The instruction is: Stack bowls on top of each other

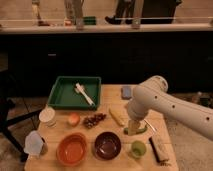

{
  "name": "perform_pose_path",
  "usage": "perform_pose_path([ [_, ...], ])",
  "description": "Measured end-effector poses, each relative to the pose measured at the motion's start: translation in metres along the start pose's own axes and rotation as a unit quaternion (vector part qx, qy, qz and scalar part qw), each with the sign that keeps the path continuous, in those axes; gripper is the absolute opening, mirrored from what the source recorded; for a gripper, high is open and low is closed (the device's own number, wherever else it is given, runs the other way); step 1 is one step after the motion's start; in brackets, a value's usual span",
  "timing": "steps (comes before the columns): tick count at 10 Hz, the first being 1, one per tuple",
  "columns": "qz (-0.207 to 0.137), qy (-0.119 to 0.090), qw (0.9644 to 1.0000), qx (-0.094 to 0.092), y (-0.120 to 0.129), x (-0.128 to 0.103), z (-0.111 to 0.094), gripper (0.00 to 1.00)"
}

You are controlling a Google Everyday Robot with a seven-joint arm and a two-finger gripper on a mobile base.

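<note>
Orange bowl (pixel 72 149): front left of the desk (pixel 111 97), upright
Maroon bowl (pixel 107 145): just right of the orange bowl, side by side with it, not stacked
Gripper (pixel 134 129): hangs low over the desk, behind and right of the maroon bowl and just behind the green cup (pixel 138 148); whether it is apart or together cannot be told
Arm (pixel 160 102): white, reaches in from the right
Green tray (pixel 60 95): back left, with a white utensil (pixel 84 94) lying in it
Between tray and bowls: a small orange fruit (pixel 74 119), dark grapes (pixel 94 120), a yellow piece (pixel 116 116)
Left edge: a white tub (pixel 47 116)
Back of desk: a small blue thing (pixel 127 91)
</note>
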Motion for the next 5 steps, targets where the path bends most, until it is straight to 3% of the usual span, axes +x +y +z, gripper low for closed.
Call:
perform_pose_path([
  [2,-0.006,0.007,1.0000,0.002,0.001,-0.003,0.004,0.80],
  [5,-0.026,0.022,0.9994,0.002,0.005,-0.039,0.023,0.80],
])
